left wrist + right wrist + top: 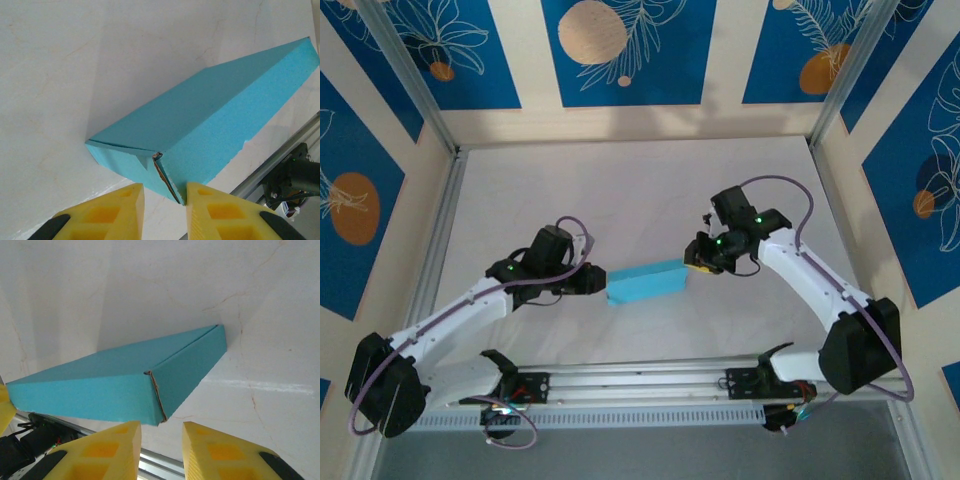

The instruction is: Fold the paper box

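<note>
The paper box [646,281] lies folded on the white table as a shallow light-blue rectangular box, its long side running left to right and slightly up. My left gripper [598,283] sits at its left end. In the left wrist view the box [210,115] shows a slightly gaping corner seam just off the yellow fingertips [200,192], and the left gripper [165,192] is open, holding nothing. My right gripper [692,264] is at the box's right end. In the right wrist view the box [115,385] has a corner just above the open right gripper [161,432], with nothing between the fingers.
An aluminium rail [640,380] runs along the near table edge, close below the box; it also appears as the rail [280,155] in the left wrist view. Metal frame posts [420,100] and patterned blue walls enclose the table [640,190] on three sides.
</note>
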Available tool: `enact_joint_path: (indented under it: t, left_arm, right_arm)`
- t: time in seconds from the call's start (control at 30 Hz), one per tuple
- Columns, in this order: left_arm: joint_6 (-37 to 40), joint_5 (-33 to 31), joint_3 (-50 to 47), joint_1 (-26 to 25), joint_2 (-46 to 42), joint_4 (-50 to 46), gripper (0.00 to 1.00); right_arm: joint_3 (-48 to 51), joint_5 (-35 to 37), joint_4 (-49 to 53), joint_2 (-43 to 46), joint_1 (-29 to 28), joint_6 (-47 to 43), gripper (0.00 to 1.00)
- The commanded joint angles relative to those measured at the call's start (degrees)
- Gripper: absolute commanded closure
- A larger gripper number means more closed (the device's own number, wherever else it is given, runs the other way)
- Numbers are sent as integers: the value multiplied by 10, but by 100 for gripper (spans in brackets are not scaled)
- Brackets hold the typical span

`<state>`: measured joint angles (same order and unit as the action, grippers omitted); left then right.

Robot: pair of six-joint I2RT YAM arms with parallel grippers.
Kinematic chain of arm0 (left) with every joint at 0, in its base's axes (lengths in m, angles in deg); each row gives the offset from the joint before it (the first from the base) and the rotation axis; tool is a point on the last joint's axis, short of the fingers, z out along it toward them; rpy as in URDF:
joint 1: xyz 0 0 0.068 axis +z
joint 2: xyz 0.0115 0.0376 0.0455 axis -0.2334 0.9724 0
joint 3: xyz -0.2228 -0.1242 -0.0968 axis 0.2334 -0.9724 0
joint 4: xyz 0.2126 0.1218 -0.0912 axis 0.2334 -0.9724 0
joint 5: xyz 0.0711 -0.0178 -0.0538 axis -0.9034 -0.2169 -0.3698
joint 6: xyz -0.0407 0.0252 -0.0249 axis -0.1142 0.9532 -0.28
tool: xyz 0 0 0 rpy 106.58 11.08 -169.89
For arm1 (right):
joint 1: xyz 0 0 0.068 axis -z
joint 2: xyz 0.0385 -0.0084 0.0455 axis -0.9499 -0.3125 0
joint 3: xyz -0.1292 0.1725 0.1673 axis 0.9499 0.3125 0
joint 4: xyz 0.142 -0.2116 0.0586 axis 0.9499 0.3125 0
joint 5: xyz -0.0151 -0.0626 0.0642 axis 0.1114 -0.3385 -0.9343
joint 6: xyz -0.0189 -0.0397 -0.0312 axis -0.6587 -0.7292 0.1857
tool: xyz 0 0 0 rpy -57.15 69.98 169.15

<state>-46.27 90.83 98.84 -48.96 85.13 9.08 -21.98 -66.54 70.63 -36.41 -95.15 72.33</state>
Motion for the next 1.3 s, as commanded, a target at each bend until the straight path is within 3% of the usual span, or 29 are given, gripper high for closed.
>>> enact_joint_path:
  t: [0.0,0.43,0.7,1.0,1.27]
  left_arm:
    - [18,-61,-23,10,27,-91,74]
    - [5,-76,-21,10,60,-91,75]
    - [13,-75,0,9,59,-73,78]
    - [27,-72,-24,-19,19,-94,79]
    - [37,-92,-26,-52,-8,-130,80]
  right_arm:
    - [-8,-13,-7,-16,-4,-13,71]
    - [47,37,-5,-38,-13,-7,77]
    - [91,22,-52,64,-24,27,78]
    - [161,59,-42,146,-99,56,79]
    - [176,169,-34,174,-198,80,80]
